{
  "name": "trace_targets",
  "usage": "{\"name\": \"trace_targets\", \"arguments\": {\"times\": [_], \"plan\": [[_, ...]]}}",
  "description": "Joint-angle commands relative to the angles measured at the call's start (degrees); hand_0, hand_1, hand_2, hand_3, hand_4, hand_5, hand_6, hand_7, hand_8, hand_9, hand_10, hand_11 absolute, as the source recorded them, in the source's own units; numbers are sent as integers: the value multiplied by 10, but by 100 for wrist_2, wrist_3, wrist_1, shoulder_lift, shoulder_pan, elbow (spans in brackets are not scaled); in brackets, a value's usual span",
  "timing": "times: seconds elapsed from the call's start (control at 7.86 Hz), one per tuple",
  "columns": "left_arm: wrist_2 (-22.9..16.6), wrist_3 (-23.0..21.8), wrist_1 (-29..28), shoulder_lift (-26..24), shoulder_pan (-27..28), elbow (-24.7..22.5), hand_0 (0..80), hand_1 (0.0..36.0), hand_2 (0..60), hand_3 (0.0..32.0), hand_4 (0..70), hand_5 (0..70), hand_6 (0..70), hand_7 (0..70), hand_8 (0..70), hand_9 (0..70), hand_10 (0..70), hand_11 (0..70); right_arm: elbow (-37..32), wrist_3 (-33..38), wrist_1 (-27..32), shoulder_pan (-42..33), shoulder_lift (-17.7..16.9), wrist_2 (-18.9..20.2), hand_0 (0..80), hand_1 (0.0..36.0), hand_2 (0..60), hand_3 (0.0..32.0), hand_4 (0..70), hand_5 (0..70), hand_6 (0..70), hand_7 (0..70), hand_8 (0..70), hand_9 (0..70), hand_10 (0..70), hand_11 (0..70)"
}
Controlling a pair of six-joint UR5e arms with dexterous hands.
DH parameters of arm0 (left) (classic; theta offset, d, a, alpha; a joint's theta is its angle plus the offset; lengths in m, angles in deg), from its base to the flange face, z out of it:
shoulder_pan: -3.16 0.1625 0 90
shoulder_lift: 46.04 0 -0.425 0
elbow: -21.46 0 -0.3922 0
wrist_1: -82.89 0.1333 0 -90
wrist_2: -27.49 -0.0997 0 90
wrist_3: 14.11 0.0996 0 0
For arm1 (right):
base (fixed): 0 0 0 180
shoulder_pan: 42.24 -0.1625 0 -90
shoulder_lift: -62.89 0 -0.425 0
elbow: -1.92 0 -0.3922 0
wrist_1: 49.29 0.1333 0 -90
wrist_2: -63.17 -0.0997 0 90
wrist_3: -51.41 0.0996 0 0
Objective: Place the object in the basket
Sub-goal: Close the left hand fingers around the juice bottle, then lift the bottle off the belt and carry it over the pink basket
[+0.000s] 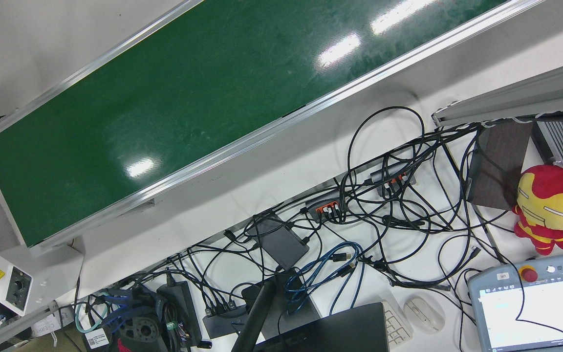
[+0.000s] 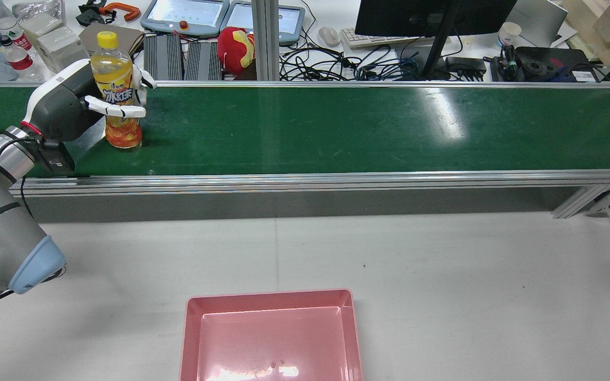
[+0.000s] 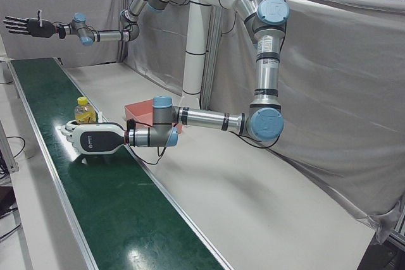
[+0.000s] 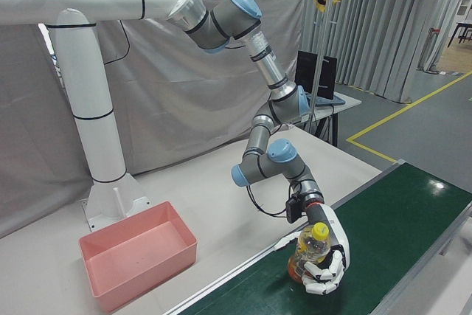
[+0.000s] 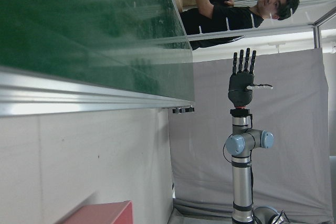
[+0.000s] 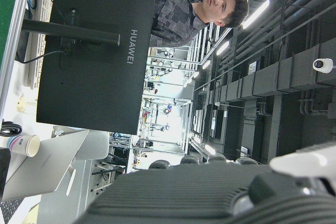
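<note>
An orange drink bottle (image 2: 113,71) with a yellow cap stands upright on the green conveyor belt (image 2: 337,127) near its left end. My left hand (image 2: 72,106) reaches over the belt from the left, its fingers wrapped around the bottle's middle. The right-front view shows the same hand (image 4: 330,262) curled around the bottle (image 4: 315,241). The pink basket (image 2: 194,328) sits on the white table at the front centre, apart from the belt. My right hand (image 3: 25,26) is held up beyond the far end of the belt, with its fingers spread and nothing in it.
A white table (image 2: 442,275) lies between the belt and the basket. Behind the belt a desk holds a monitor (image 2: 432,16), tangled cables (image 1: 384,205), teach pendants, a red plush toy (image 2: 236,45) and water bottles (image 2: 14,50). An upright aluminium post (image 2: 263,39) stands behind the belt.
</note>
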Motion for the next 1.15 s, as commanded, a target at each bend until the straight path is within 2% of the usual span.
{"name": "trace_targets", "arguments": {"times": [0.0, 0.25, 0.38, 0.51, 0.76, 0.89, 1.02], "plan": [[8, 78, 891, -486, 20, -252, 546, 212, 600, 0, 475, 700, 700, 688, 700, 700, 700, 700, 0, 0, 0, 3, 0, 0, 0, 0, 0, 0, 0, 0, 0, 0, 0, 0, 0, 0], [8, 78, 884, -470, 169, -330, 508, 170, 600, 0, 435, 700, 700, 667, 700, 700, 700, 700, 0, 0, 0, 3, 0, 0, 0, 0, 0, 0, 0, 0, 0, 0, 0, 0, 0, 0], [-18, 78, 884, -462, 265, -479, 500, 154, 589, 0, 399, 700, 674, 641, 700, 700, 700, 700, 0, 0, 0, 3, 0, 0, 0, 0, 0, 0, 0, 0, 0, 0, 0, 0, 0, 0], [-53, 69, 928, -444, 440, -811, 496, 148, 558, 0, 386, 700, 654, 630, 700, 700, 700, 700, 0, 0, 0, 3, 0, 0, 0, 0, 0, 0, 0, 0, 0, 0, 0, 0, 0, 0], [-158, 69, 1601, -444, 1071, -1811, 499, 158, 590, 0, 408, 700, 674, 651, 700, 700, 700, 700, 9, 0, 0, 3, 0, 0, 0, 0, 0, 0, 0, 0, 0, 0, 0, 0, 0, 0], [-263, 122, 1718, -453, 1449, -1982, 494, 154, 598, 0, 418, 700, 689, 665, 700, 700, 690, 700, 9, 0, 0, 3, 0, 0, 0, 0, 0, 0, 0, 0, 0, 0, 0, 0, 0, 0], [-282, 479, 2032, -453, 1853, -2236, 493, 155, 600, 0, 418, 700, 691, 667, 700, 700, 683, 700, 0, 0, 0, 3, 0, 0, 0, 0, 0, 0, 0, 0, 0, 0, 0, 0, 0, 0]]}}
